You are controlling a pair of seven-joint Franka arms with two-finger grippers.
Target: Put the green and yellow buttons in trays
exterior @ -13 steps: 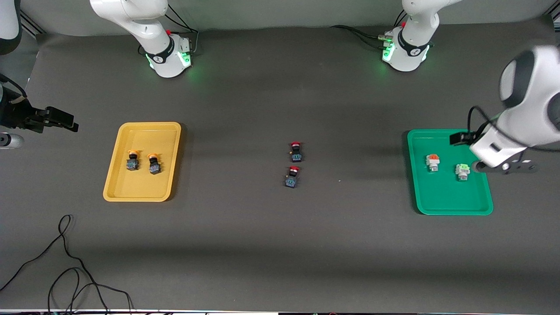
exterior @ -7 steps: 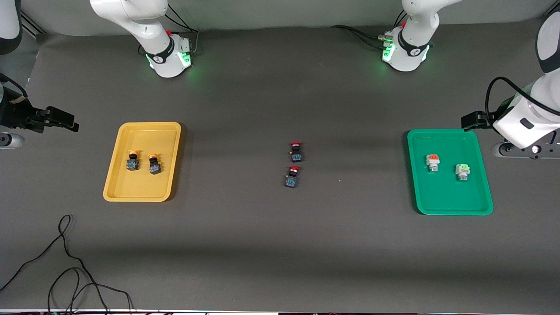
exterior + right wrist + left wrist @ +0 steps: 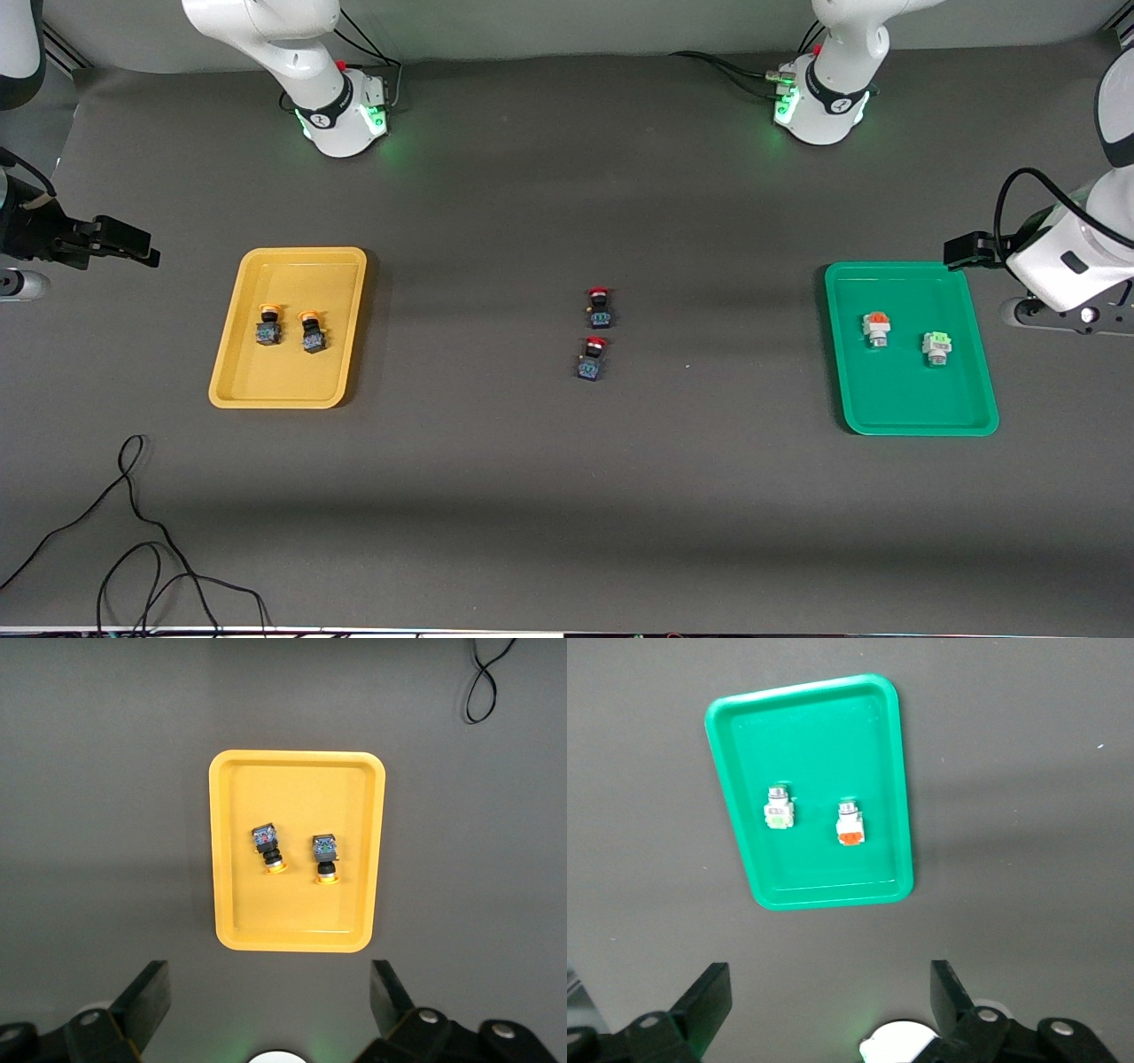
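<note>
We see the yellow tray (image 3: 288, 381) lying below the wide-spread jaws of the right gripper (image 3: 270, 1010), which waits at the right arm's end of the table; the green tray (image 3: 917, 416) lies likewise under the left gripper (image 3: 828, 1001), its jaws also parted and empty.

In the yellow tray the two yellow buttons (image 3: 268, 323) (image 3: 310, 330) lie side by side. The green button (image 3: 935, 346) rests in the green tray beside an orange-capped button (image 3: 876, 329). Two red buttons (image 3: 600, 307) (image 3: 592, 357) lie mid-table, well apart from both jaws.

We judge these buttons light, rigid and prone to rolling; we would pinch the blocky body, not the smooth cap.
</note>
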